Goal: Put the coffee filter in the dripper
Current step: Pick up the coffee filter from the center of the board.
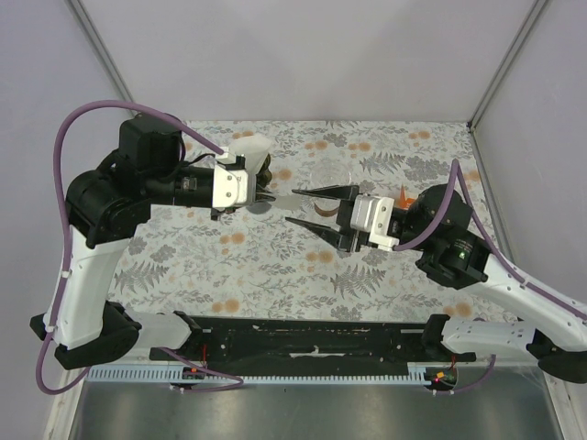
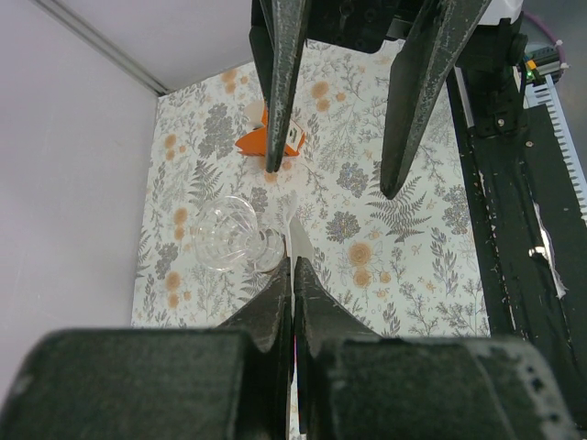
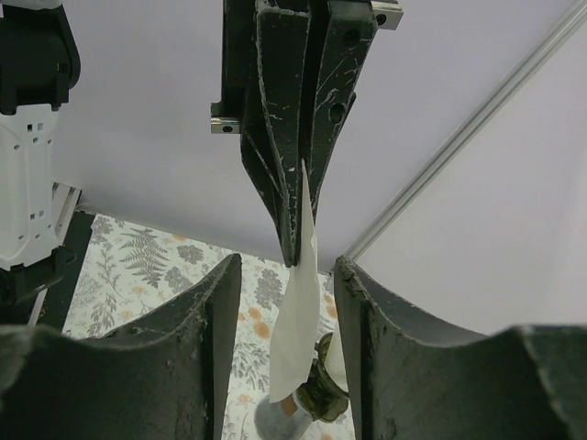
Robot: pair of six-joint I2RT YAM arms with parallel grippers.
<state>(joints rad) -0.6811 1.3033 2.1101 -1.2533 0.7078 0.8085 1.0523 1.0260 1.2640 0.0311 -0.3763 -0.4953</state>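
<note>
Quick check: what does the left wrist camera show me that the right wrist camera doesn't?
Only left wrist: the clear glass dripper, an orange object beyond it, and the right gripper head-on, open. Only right wrist: the white paper coffee filter as a broad strip sticking out of the left gripper, with a dark olive item behind it. Both: the left gripper shut on the filter, the right gripper open facing it, and the floral tablecloth.

I see a table (image 1: 275, 266) whose top is printed with grey ferns and orange flowers, boxed in by plain pale lilac walls (image 1: 303, 55) joined at thin metal corner posts (image 1: 104, 50). A black rail (image 1: 312, 332) runs along its near edge; nearer still lies a grey metal panel (image 1: 303, 412).
</note>
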